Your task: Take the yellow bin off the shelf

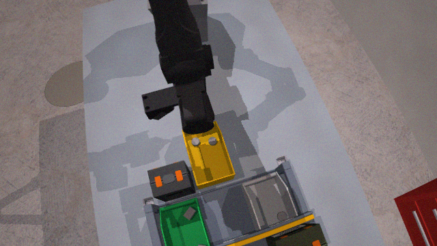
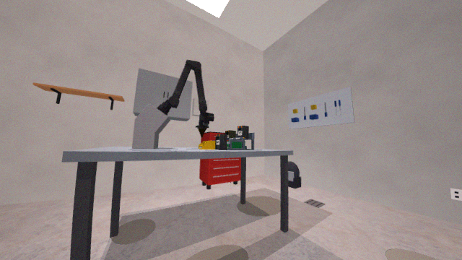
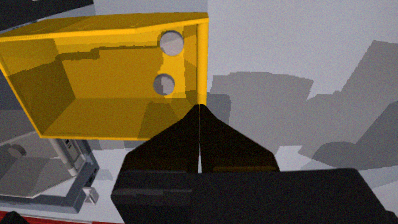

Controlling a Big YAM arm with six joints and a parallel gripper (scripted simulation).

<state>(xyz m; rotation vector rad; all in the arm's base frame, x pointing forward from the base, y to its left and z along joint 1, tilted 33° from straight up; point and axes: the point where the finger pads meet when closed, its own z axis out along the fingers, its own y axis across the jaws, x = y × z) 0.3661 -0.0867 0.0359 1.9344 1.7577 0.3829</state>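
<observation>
The yellow open bin stands upright on the grey table, just in front of the shelf rack. Two round grey parts lie inside at its near end. My gripper points down over that end wall. Its fingers are shut tip to tip with no gap, and I see nothing between them. The bin's corner under the fingers is hidden.
A black case with orange latches sits left of the bin. The rack holds a green bin and a grey bin. A red tool cabinet stands on the floor beyond the table.
</observation>
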